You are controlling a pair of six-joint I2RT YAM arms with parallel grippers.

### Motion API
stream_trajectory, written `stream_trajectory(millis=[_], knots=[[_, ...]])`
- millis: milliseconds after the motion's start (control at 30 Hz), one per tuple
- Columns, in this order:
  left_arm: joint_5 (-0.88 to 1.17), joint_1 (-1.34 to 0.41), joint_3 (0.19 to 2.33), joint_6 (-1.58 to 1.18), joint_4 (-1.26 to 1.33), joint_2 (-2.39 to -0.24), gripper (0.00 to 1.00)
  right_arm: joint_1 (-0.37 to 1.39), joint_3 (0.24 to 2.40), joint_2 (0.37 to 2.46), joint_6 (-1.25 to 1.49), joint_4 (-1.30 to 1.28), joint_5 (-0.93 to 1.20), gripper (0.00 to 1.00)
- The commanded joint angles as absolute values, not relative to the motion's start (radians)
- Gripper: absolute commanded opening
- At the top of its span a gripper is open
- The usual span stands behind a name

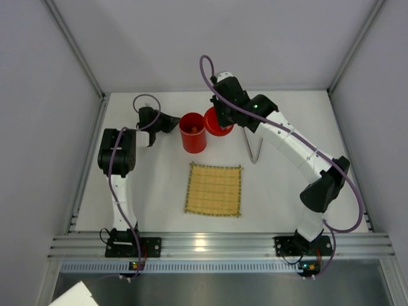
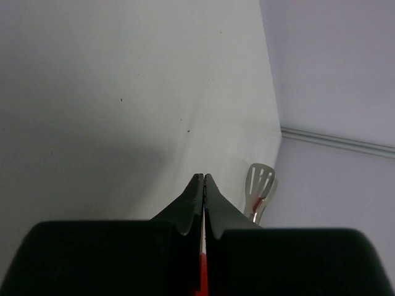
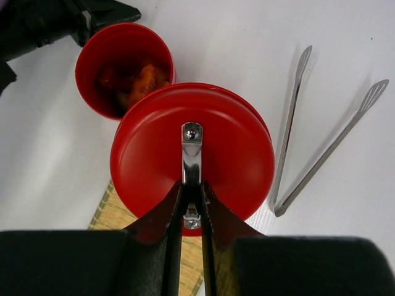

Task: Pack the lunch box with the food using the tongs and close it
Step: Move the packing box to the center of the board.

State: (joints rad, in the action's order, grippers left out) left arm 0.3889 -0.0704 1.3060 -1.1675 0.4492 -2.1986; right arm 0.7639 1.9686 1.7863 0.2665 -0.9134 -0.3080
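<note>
The red lunch box (image 1: 192,134) stands open behind the mat, with orange and red food (image 3: 145,80) inside it. My left gripper (image 1: 173,122) is shut on nothing beside its left rim, and a red sliver of the wall shows between the fingers (image 2: 203,177). Just right of the lunch box (image 3: 92,61), the red lid (image 3: 228,148) hangs from my right gripper (image 3: 192,183). That gripper is shut on the lid's silver handle (image 3: 192,145). In the top view the lid (image 1: 215,125) nearly touches the box. The silver tongs (image 1: 255,148) lie on the table to the right, untouched.
A square bamboo mat (image 1: 213,189) lies at the table's middle, in front of the lunch box. The tongs' slotted tips (image 2: 260,182) show in the left wrist view near the back wall. White walls enclose the table on three sides.
</note>
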Motion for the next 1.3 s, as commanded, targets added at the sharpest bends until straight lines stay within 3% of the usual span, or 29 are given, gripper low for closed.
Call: stream_trajectory(millis=[0, 367, 833, 1267], knots=[[0.567, -0.081, 1.328, -1.423, 0.941, -2.301, 0.0, 0.75, 1.97, 1.723, 0.281, -0.881, -0.307, 0.06], [0.65, -0.204, 1.371, -1.566, 1.206, -2.402, 0.01, 0.742, 2.0, 1.772, 0.282, -0.877, -0.298, 0.05], [0.638, -0.287, 1.082, -1.578, 1.426, -2.344, 0.01, 0.744, 2.171, 1.93, 0.265, -1.006, -0.245, 0.05], [0.634, -0.334, 1.051, -1.577, 1.467, -2.362, 0.0, 0.765, 2.151, 1.933, 0.233, -1.124, -0.197, 0.04]])
